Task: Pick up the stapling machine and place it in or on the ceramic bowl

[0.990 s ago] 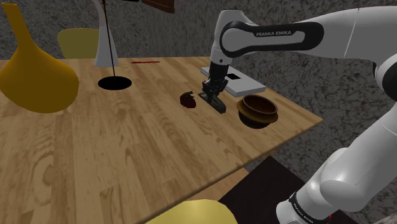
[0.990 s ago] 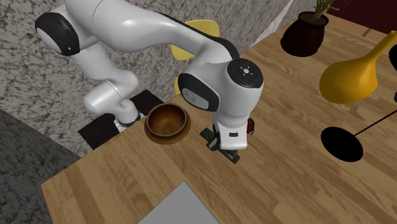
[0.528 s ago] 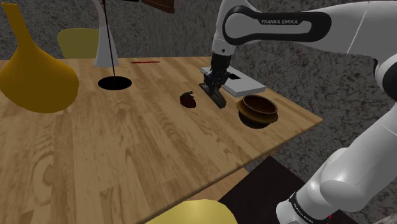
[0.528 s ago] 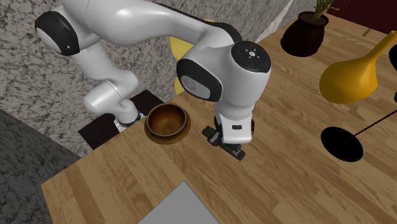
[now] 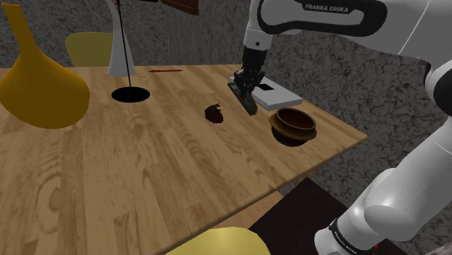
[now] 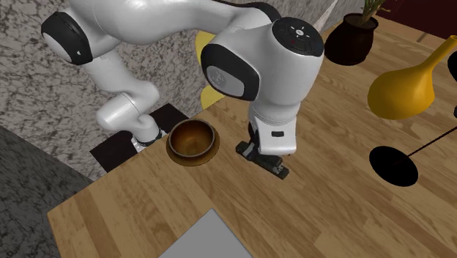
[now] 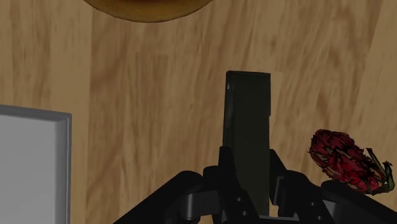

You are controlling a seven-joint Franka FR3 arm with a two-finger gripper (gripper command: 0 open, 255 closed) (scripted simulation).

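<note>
Jaws clamp dark stapler (image 7: 247,133); arm (image 5: 326,22) reads "FRANKA EMIKA".

White capitals "FRANKA EMIKA" on the dark band of the arm (image 5: 326,9), shoulder view. Small white print on the dark ring near its base: too small to read. No other text.
</note>
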